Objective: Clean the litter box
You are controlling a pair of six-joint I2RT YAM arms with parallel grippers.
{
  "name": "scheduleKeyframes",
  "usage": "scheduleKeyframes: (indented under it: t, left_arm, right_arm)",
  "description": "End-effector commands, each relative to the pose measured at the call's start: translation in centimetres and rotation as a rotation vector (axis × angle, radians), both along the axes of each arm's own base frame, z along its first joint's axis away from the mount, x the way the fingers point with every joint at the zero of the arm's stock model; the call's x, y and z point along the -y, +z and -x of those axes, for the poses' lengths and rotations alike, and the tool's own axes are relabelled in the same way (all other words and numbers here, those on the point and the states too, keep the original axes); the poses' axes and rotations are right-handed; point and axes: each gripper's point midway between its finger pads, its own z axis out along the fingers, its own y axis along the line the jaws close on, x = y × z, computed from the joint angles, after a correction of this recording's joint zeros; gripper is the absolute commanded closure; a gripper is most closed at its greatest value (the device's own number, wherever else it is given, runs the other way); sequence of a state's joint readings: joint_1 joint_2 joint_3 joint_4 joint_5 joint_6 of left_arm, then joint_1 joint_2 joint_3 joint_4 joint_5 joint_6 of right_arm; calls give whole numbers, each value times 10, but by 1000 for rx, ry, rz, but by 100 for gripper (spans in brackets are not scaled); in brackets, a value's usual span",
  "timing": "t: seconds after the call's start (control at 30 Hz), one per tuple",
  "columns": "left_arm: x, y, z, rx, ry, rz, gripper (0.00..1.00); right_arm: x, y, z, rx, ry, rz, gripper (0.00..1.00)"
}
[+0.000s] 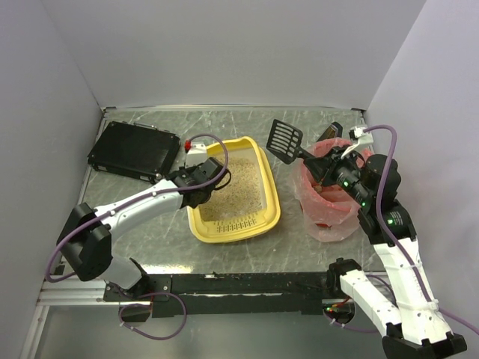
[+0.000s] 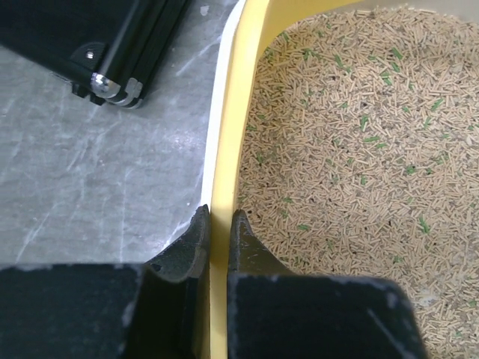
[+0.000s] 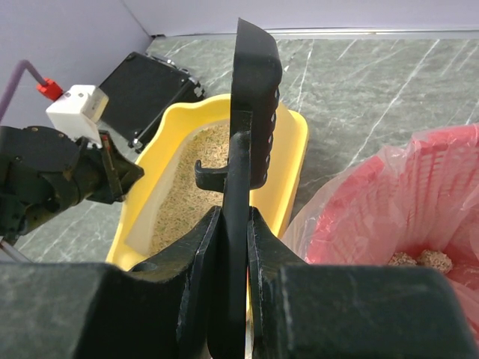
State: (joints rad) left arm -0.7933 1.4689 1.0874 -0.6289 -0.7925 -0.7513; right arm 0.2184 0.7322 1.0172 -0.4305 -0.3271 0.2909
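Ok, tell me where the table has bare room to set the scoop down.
Bare table: the far strip behind the litter box, between the black box and the bin; and the near strip between the litter box and the arms' base rail. Crowded: the gap between litter box and bin; the left arm crosses the near-left patch.

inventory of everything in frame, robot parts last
yellow plastic rectangular litter box: one, yellow, table centre, slotted rim toward the arms
pellet litter: one bed, beige with green flecks, inside the litter box
black slotted plastic scoop: one, black, held above the gap between litter box and bin
round bin lined with a pink-red bag: one, pink-red, right of the litter box, beige clumps inside
flat black rectangular box: one, black, far left of the table
grey marbled table: one, grey, under everything
left gripper: one, black, shut on the litter box's left wall
right gripper: one, black, shut on the scoop's handle
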Motion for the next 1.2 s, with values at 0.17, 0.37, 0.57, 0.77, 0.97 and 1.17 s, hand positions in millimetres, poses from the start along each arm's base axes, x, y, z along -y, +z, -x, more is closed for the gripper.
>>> scheduleKeyframes:
  t: [0.17,0.37,0.57,0.77,0.97,1.17]
  left_arm:
    - [-5,46,-7,114,32,-115,99]
    - [-7,51,-6,115,14,-180,99]
    - [-5,47,-6,117,-6,-172,99]
    - [-1,37,-6,94,-17,-172,99]
    - [-9,26,-3,62,24,-223,99]
    - [-8,13,2,34,27,-201,89]
  right_arm:
    - [0,5,-3,38,-7,-8,100]
    - [0,3,-3,43,-9,0,100]
    - [2,1,-4,44,-15,3,100]
    - [3,1,-4,50,-20,11,100]
    - [4,1,-3,54,-25,13,100]
    - [3,0,-3,55,-14,13,100]
